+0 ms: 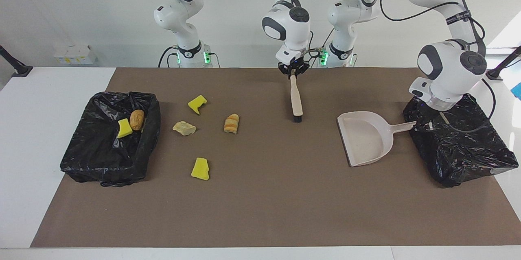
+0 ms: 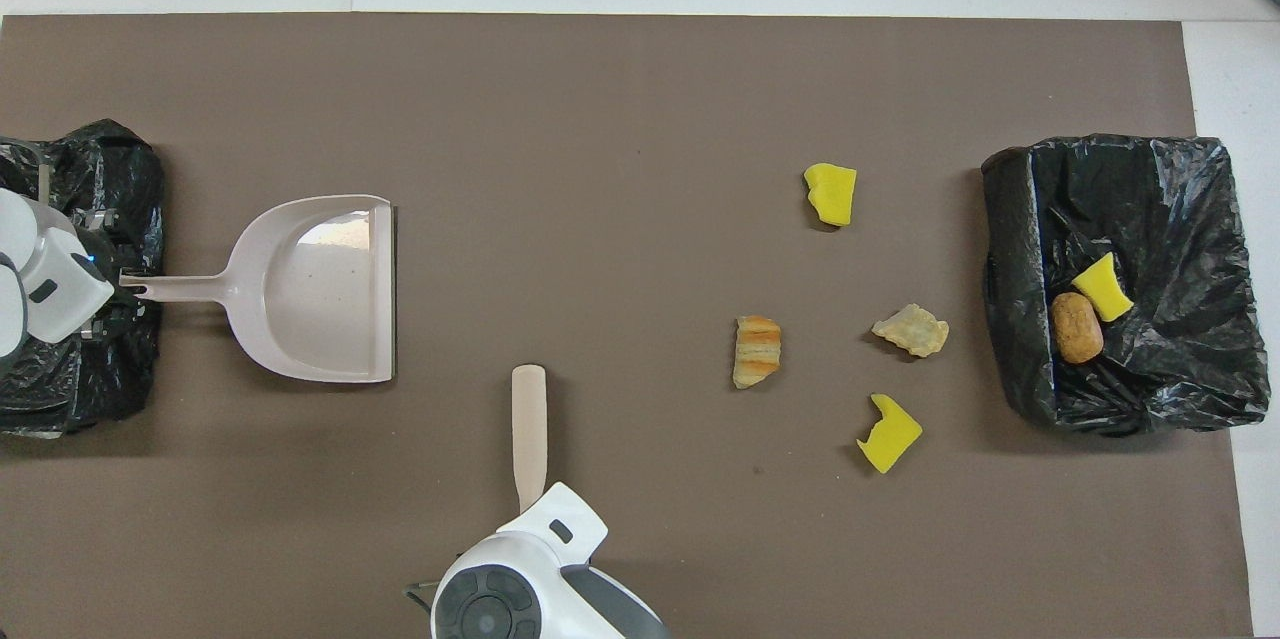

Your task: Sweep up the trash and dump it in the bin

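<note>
Item: sweeping set, dustpan gripped, brush not yet, no sweeping begun. The brush (image 1: 296, 99) is being taken at its handle end by the right gripper (image 1: 292, 72), jaws still closing on it, bristles resting on the brown mat (image 1: 264, 211). The dustpan (image 1: 365, 138) is held by its handle tip at the left gripper (image 1: 423, 123), jaws clamped on it, over the edge of the black bag (image 1: 460, 142) at the left arm's end. Trash: four pieces are loose on the mat, namely a yellow sponge chunk (image 1: 197, 103), a pale lump (image 1: 184, 127), a striped roll (image 1: 231, 123) and a second sponge chunk (image 1: 200, 169); two more lie in the lined bin (image 1: 101, 158) at the right arm's end. Risks are judged as follows: the brush may pivot in so narrow a hold at the handle's end; light sponge may be flicked aside instead of pushed; the pan, well apart from the pieces, may tilt and spill when carried; the roll may be rolled off course.
</note>
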{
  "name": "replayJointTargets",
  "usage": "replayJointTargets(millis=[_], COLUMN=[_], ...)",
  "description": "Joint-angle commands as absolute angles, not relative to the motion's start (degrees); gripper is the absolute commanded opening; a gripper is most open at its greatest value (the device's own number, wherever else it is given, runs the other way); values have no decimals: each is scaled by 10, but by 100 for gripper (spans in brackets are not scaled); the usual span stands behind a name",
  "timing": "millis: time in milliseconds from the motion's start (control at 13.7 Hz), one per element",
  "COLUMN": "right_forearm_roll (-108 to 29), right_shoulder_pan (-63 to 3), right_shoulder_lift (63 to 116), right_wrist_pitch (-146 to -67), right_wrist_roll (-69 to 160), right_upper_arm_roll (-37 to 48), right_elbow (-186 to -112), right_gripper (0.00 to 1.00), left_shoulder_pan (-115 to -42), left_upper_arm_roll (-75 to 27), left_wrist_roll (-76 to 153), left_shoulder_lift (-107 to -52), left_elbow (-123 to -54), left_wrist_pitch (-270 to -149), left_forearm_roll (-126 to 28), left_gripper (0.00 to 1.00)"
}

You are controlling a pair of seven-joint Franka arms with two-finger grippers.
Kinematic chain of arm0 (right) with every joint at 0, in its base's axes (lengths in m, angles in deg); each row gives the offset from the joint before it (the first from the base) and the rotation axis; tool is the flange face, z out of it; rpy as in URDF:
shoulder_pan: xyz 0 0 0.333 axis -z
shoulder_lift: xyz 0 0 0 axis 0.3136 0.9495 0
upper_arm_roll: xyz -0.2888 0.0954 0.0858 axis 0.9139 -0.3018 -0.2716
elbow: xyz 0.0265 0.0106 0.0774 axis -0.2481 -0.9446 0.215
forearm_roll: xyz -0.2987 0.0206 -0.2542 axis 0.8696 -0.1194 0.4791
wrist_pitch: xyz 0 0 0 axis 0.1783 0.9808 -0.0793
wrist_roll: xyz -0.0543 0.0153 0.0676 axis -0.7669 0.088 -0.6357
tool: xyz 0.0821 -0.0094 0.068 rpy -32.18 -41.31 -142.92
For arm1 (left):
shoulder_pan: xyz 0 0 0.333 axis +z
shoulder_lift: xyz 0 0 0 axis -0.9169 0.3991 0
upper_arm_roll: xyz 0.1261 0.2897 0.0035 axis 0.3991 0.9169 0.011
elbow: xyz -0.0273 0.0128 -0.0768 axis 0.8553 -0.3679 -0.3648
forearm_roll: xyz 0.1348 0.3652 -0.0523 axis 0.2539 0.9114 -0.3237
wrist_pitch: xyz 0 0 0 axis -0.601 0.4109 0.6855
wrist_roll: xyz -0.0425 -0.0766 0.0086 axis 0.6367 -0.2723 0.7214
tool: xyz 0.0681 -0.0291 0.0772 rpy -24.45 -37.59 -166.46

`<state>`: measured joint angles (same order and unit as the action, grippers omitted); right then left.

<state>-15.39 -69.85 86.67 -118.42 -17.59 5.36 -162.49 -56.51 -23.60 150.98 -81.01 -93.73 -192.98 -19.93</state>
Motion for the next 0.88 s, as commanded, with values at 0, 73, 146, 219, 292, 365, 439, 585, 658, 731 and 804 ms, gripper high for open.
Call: replayJointTargets(millis=[0, 73, 146, 219, 292, 365, 439, 585, 658, 731, 804], right_forearm_roll=[-152, -153, -152, -152, -151, -138, -110, -75, -68, -62, -59], right_shoulder_pan=[-698, -697, -693, -681, -665, -651, -638, -602, -584, -556, -535], right_shoulder_lift=[862, 863, 861, 857, 851, 849, 846, 830, 814, 792, 766], right_wrist_pitch=[-1194, -1195, -1196, -1195, -1194, -1195, -1192, -1176, -1153, -1124, -1084], right_wrist_roll=[-184, -185, -184, -183, -180, -179, -183, -185, -184, -178, -175], right_upper_arm_roll=[54, 55, 55, 56, 57, 58, 58, 58, 58, 58, 57], right_elbow=[-1623, -1623, -1623, -1623, -1622, -1622, -1626, -1631, -1631, -1630, -1633], right_gripper=[12, 0, 0, 0, 0, 0, 0, 0, 0, 0, 0], left_shoulder_pan=[-565, -566, -566, -567, -567, -571, -580, -602, -615, -629, -640], left_upper_arm_roll=[-236, -236, -236, -236, -237, -239, -239, -239, -239, -239, -239], left_wrist_roll=[1513, 1512, 1507, 1496, 1475, 1454, 1435, 1394, 1369, 1347, 1329], left_shoulder_lift=[-822, -821, -819, -818, -818, -817, -817, -816, -816, -816, -816], left_elbow=[-950, -948, -946, -944, -944, -943, -943, -942, -942, -942, -942], left_wrist_pitch=[-1940, -1940, -1940, -1940, -1940, -1940, -1940, -1940, -1940, -1941, -1941], left_forearm_roll=[-189, -190, -190, -190, -190, -191, -191, -194, -194, -194, -194], left_gripper=[0, 0, 0, 0, 0, 0, 0, 0, 0, 0, 0])
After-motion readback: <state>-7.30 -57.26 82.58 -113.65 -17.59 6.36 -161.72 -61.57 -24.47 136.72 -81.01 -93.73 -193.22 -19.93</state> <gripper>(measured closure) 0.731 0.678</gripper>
